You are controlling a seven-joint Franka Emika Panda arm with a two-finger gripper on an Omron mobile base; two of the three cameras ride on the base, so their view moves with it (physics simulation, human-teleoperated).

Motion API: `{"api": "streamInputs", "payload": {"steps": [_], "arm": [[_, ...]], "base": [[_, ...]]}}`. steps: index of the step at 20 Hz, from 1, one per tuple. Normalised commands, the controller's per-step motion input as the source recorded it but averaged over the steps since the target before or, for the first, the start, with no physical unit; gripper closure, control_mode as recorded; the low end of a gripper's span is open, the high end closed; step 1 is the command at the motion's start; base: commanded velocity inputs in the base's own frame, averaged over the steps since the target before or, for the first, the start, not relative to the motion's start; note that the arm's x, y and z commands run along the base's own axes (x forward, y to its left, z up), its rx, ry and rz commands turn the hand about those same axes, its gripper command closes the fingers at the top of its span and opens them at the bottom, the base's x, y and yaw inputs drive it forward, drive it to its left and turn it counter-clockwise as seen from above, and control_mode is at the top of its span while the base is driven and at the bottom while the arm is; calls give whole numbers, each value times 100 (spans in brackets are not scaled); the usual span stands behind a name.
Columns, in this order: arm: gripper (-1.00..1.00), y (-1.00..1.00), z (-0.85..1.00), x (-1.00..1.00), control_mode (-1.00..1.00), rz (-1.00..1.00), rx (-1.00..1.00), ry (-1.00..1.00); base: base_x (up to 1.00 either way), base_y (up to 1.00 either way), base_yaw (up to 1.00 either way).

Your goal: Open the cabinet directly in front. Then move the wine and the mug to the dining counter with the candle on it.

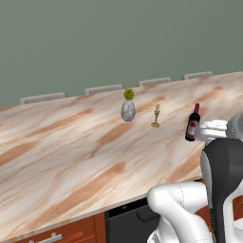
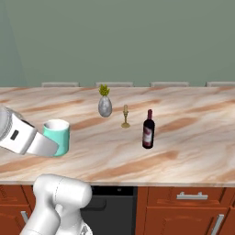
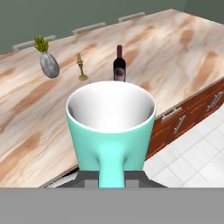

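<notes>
Where the left base view looks across the dining counter (image 1: 71,156), the wine (image 1: 192,123) stands upright on the marble near the right side, with the candle (image 1: 155,116) to its left and a grey vase (image 1: 128,107) with a yellow-green plant further left. Grey chair backs (image 1: 103,88) line the far edge. The white arm (image 1: 223,171) rises at the lower right, its wrist reaching over the counter just beside the bottle.

In the right base view, the mug (image 2: 57,137) sits at the end of the white hand at the left, upright with its mouth up, over the front part of the counter; whether its base touches the marble I cannot tell. The wine stands well to its right, the candle and vase behind and between them. Reddish-brown drawer fronts (image 2: 193,197) with silver handles run below the slab.

In the hand view, the gripper (image 3: 110,177) is closed on the mug's handle, the dark fingers (image 3: 89,177) pressing either side of it, and the white inside of the mug faces the camera. Beyond its rim stand the wine, candle and vase on the counter.
</notes>
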Motion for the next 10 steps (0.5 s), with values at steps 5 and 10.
{"api": "streamInputs", "payload": {"steps": [5,10], "arm": [[100,0,-30,27,-100,0,4,0],[100,0,-45,29,-100,0,0,-2]], "base": [[0,0,0],[0,0,0]]}}
